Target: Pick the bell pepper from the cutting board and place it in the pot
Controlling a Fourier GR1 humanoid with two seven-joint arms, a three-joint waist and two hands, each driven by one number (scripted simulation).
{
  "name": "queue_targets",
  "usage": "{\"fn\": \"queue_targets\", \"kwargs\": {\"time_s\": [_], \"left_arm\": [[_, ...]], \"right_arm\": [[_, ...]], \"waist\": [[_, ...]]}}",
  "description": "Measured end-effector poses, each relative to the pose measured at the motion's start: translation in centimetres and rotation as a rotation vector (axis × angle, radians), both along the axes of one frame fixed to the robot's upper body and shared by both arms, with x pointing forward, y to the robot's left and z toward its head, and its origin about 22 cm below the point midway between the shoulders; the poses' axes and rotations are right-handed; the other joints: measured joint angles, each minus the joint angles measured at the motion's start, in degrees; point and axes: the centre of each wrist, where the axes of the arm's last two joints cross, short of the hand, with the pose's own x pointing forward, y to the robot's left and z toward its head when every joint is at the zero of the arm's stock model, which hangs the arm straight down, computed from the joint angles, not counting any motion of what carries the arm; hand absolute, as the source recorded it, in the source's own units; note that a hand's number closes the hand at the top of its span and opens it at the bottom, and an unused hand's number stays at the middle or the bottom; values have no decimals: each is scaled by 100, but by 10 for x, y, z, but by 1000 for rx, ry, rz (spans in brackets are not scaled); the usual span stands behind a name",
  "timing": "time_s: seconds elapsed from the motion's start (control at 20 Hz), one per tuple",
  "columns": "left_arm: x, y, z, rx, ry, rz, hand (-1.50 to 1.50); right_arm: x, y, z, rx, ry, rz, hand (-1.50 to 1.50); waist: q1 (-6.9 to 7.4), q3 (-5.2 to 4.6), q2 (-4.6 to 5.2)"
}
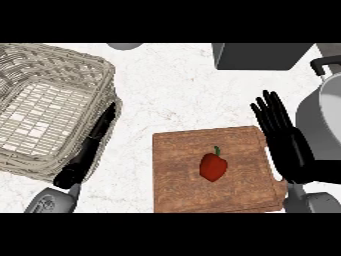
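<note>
The bell pepper (pixel 213 167) lies mid cutting board (pixel 177 175), stem pointing away from the robot, just left of the nearer right hand (pixel 287 145), whose straight fingers hold nothing, with the pot (pixel 334 115) on that hand's far side.

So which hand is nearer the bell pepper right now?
The right hand, open beside the right edge of the cutting board, close to the bell pepper. The left hand lies farther off, alongside the basket.

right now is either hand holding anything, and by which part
Nothing is held. Both hands are open: the right hand beside the cutting board, the left hand by the basket. The bell pepper lies untouched on the board.
</note>
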Motion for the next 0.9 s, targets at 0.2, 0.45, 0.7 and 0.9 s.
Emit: {"fn": "queue_targets", "kwargs": {"time_s": [0.2, 0.45, 0.7, 0.9], "left_arm": [[12, 13, 19, -46, -56, 80, 0], [26, 28, 48, -105, -107, 219, 0], [27, 44, 73, -165, -66, 307, 0], [24, 51, 90, -183, -33, 358, 0]], "right_arm": [[4, -26, 5, -142, -11, -167, 150], [-5, -94, 6, -569, 6, -437, -150], [-24, -78, -16, -675, -108, -600, -150], [-41, -61, -8, -722, -166, -602, -150]], "waist": [[31, 108, -58], [57, 115, -70], [76, 126, -114], [38, 156, -98]]}}
